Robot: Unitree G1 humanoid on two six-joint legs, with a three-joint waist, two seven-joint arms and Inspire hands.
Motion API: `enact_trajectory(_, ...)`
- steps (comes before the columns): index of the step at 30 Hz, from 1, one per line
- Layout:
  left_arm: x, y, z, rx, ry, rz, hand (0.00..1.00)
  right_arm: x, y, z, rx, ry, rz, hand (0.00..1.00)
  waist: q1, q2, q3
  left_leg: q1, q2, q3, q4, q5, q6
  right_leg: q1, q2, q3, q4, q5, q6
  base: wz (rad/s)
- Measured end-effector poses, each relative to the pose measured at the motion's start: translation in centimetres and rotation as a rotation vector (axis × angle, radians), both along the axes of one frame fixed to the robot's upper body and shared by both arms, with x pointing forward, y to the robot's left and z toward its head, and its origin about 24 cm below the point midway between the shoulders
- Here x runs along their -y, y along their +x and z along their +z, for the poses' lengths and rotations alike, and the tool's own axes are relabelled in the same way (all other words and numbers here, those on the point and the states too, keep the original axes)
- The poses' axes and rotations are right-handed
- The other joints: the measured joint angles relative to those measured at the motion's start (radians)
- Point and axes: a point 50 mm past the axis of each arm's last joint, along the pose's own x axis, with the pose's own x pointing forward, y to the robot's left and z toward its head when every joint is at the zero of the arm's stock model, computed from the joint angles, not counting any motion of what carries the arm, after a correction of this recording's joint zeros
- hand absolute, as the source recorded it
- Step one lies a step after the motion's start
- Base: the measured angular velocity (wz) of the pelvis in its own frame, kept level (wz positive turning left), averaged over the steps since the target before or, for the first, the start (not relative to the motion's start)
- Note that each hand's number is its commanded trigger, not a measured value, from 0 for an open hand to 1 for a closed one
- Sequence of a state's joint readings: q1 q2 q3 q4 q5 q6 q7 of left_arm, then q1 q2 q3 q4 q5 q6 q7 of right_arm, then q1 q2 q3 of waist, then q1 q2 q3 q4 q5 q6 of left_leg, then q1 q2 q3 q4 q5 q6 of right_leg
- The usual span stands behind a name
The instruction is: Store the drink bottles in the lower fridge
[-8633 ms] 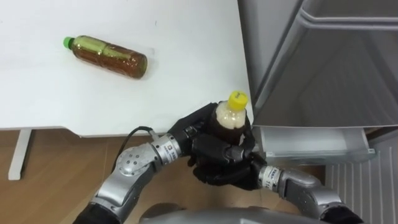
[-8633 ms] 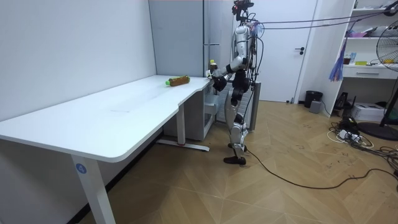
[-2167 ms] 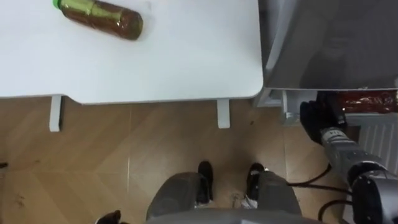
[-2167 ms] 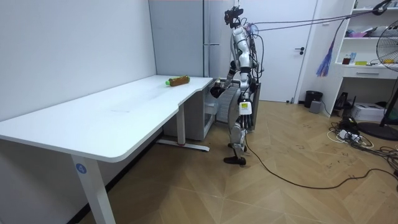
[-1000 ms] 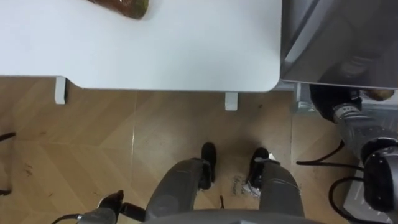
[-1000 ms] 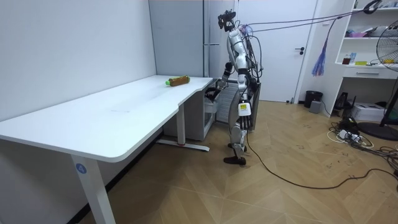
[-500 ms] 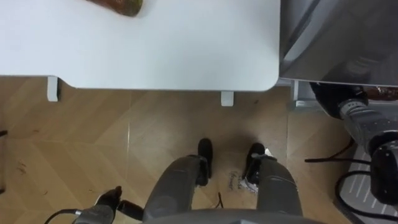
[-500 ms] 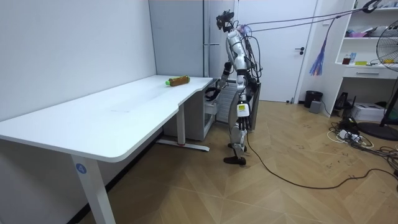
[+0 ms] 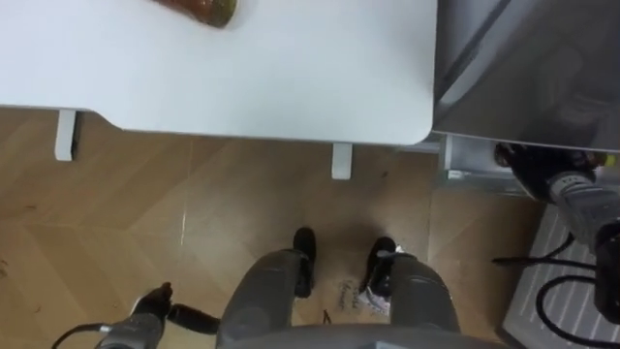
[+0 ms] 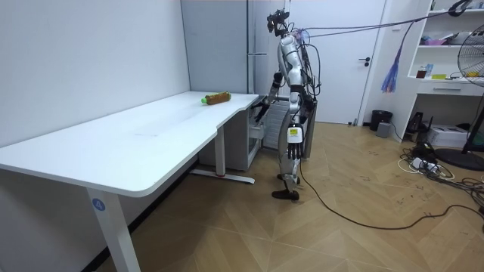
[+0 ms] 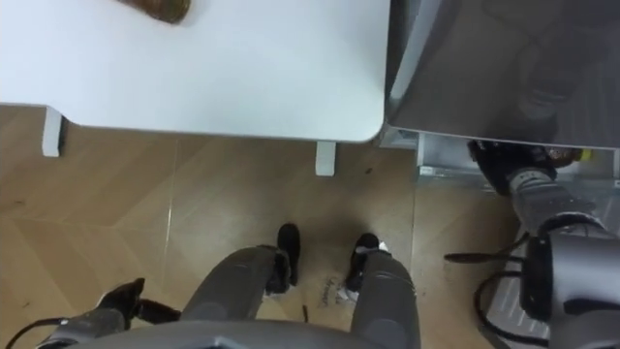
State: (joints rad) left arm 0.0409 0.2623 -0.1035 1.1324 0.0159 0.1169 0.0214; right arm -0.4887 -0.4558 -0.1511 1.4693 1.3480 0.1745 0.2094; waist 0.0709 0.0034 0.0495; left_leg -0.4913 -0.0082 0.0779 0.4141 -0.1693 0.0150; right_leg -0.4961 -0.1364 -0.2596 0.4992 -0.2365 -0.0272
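Brown and lying on its side, the bottle (image 9: 199, 8) rests on the white table (image 9: 291, 78) in the left eye view. It is well back from the near edge and cut off by the top of the picture. Just past the table's right edge stands the grey fridge (image 9: 523, 78). My right hand (image 9: 515, 160) is tucked in below its grey front. Its fingers are wide apart there and not clamped on anything. My left hand (image 9: 160, 299) hangs low over the wood floor (image 9: 116, 213), well apart from the table, and its fingers are wide apart too.

In the right eye view my right hand shows dark at the fridge's pale lower drawer (image 11: 450, 163).

In the room view I stand at the table's far end, beside the fridge. My right arm stretches down toward the fridge's lower part and my left arm hangs at my side. The bottle lies on the table near that end.
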Motion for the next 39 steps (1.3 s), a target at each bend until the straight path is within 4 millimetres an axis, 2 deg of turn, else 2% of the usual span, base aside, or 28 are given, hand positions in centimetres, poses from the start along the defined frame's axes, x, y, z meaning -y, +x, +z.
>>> enact_trajectory(3, -0.4, 0.3, 0.3, 0.024, 0.032, -0.004, 0.00, 0.1, -1.5, -1.0, -0.068, 0.010, -0.021, 0.00, -0.007, -0.011, -0.0048, 0.038, -0.003, 0.003, -0.009, 0.000, 0.000, 0.046, 0.002, -0.009, -0.023, 0.005, 0.007, 0.06)
enact_trajectory(4, -0.6, 0.2, 0.3, 0.022, 0.043, -0.010, 0.00, 0.2, -2.3, -1.4, -0.089, 0.014, -0.024, 0.00, -0.007, -0.013, -0.0088, 0.063, -0.004, 0.005, -0.024, 0.000, 0.001, 0.073, 0.005, -0.011, -0.040, 0.007, 0.012, 0.00)
enact_trajectory(6, -1.1, 0.0, 0.5, 0.033, 0.068, 0.014, 0.00, 0.5, -4.7, -2.7, -0.147, 0.024, -0.036, 0.00, -0.008, -0.019, -0.0207, 0.124, -0.002, 0.004, -0.063, 0.003, 0.006, 0.145, 0.018, -0.019, -0.096, 0.019, 0.020, 0.05)
enact_trajectory(7, -1.2, -0.2, 0.5, 0.035, 0.074, 0.021, 0.00, 0.5, -5.3, -2.9, -0.162, 0.027, -0.037, 0.00, -0.009, -0.023, -0.0249, 0.141, -0.002, 0.005, -0.076, 0.003, 0.006, 0.161, 0.021, -0.020, -0.109, 0.022, 0.021, -0.06)
enact_trajectory(8, -1.5, -0.7, 0.6, 0.035, 0.084, 0.042, 0.00, 0.6, -6.3, -3.4, -0.189, 0.027, -0.042, 0.00, -0.010, -0.032, -0.0314, 0.179, -0.001, 0.012, -0.097, 0.004, 0.006, 0.196, 0.026, -0.018, -0.132, 0.027, 0.024, -0.12)
enact_trajectory(10, -1.8, -1.0, 0.7, 0.041, 0.091, 0.075, 0.00, 0.9, -8.1, -4.0, -0.218, 0.018, -0.045, 0.00, -0.020, -0.043, -0.0376, 0.232, 0.001, 0.014, -0.122, 0.004, 0.006, 0.260, 0.035, -0.019, -0.178, 0.035, 0.030, -0.03)
enact_trajectory(11, -1.9, -1.1, 0.7, 0.045, 0.099, 0.080, 0.00, 1.0, -9.3, -4.5, -0.236, 0.017, -0.050, 0.00, -0.028, -0.053, -0.0447, 0.267, 0.001, 0.014, -0.137, 0.004, 0.006, 0.299, 0.038, -0.020, -0.202, 0.038, 0.033, 0.04)
enact_trajectory(16, -2.0, -1.1, 1.0, 0.089, 0.100, 0.117, 0.00, 1.1, -13.3, -5.7, -0.295, -0.002, -0.062, 0.00, -0.061, -0.083, -0.0528, 0.403, 0.001, 0.020, -0.203, 0.003, 0.006, 0.436, 0.053, -0.012, -0.266, 0.047, 0.040, -0.05)
enact_trajectory(18, -1.8, -1.1, 0.9, 0.095, 0.091, 0.140, 0.00, 0.2, -15.9, -6.7, -0.354, 0.007, -0.056, 0.00, -0.074, -0.088, -0.0534, 0.455, 0.004, 0.027, -0.227, 0.003, 0.005, 0.483, 0.064, -0.011, -0.303, 0.054, 0.041, -0.06)
enact_trajectory(19, -1.6, -1.2, 0.8, 0.095, 0.087, 0.145, 0.00, 0.0, -16.4, -7.0, -0.373, 0.012, -0.048, 0.00, -0.073, -0.089, -0.0548, 0.464, 0.005, 0.029, -0.233, 0.001, 0.002, 0.489, 0.066, -0.008, -0.311, 0.054, 0.041, -0.12)
enact_trajectory(22, -1.4, -1.7, 0.6, 0.086, 0.078, 0.166, 0.00, -1.6, -19.0, -8.1, -0.471, 0.036, -0.010, 0.00, -0.082, -0.086, -0.0526, 0.496, 0.011, 0.029, -0.251, -0.003, -0.003, 0.518, 0.075, 0.007, -0.322, 0.055, 0.038, -0.11)
enact_trajectory(23, -1.3, -2.1, 0.5, 0.075, 0.076, 0.178, 0.00, -2.2, -19.8, -8.5, -0.513, 0.033, 0.033, 0.00, -0.091, -0.082, -0.0527, 0.505, 0.011, 0.029, -0.254, -0.003, -0.004, 0.525, 0.077, 0.009, -0.329, 0.056, 0.038, -0.05)
enact_trajectory(27, -0.7, -3.8, -0.1, 0.028, 0.062, 0.231, 0.00, -4.6, -21.9, -9.5, -0.655, 0.012, 0.250, 0.00, -0.092, -0.069, -0.0516, 0.523, 0.015, 0.033, -0.259, -0.006, -0.008, 0.534, 0.082, 0.014, -0.331, 0.057, 0.037, -0.08)
enact_trajectory(30, -0.9, -4.2, -0.1, 0.022, 0.067, 0.251, 0.00, -5.8, -22.4, -10.0, -0.730, -0.023, 0.417, 0.00, -0.091, -0.066, -0.0514, 0.524, 0.016, 0.033, -0.261, -0.007, -0.008, 0.535, 0.085, 0.018, -0.331, 0.057, 0.036, -0.04)
enact_trajectory(31, -0.9, -4.5, -0.1, 0.012, 0.072, 0.258, 0.00, -6.4, -22.5, -10.2, -0.771, -0.052, 0.524, 0.00, -0.087, -0.065, -0.0509, 0.526, 0.017, 0.035, -0.263, -0.007, -0.009, 0.535, 0.087, 0.028, -0.332, 0.058, 0.035, -0.16)
enact_trajectory(33, -0.5, -5.0, -0.5, -0.025, 0.065, 0.269, 0.00, -7.5, -22.7, -10.5, -0.824, -0.094, 0.690, 0.00, -0.063, -0.062, -0.0474, 0.543, 0.021, 0.056, -0.270, -0.010, -0.010, 0.538, 0.091, 0.056, -0.331, 0.059, 0.034, -0.28)
enact_trajectory(35, -0.3, -5.6, -0.6, -0.046, 0.065, 0.275, 0.00, -8.0, -22.5, -10.7, -0.840, -0.122, 0.758, 0.00, -0.063, -0.059, -0.0445, 0.554, 0.021, 0.057, -0.270, -0.014, -0.011, 0.548, 0.093, 0.064, -0.333, 0.059, 0.034, -0.10)
enact_trajectory(39, 0.3, -6.8, -0.9, -0.114, 0.075, 0.261, 0.00, -7.7, -21.7, -10.7, -0.872, -0.241, 0.888, 0.00, -0.061, -0.058, -0.0450, 0.556, 0.023, 0.065, -0.264, -0.024, -0.010, 0.549, 0.096, 0.069, -0.333, 0.059, 0.034, -0.08)
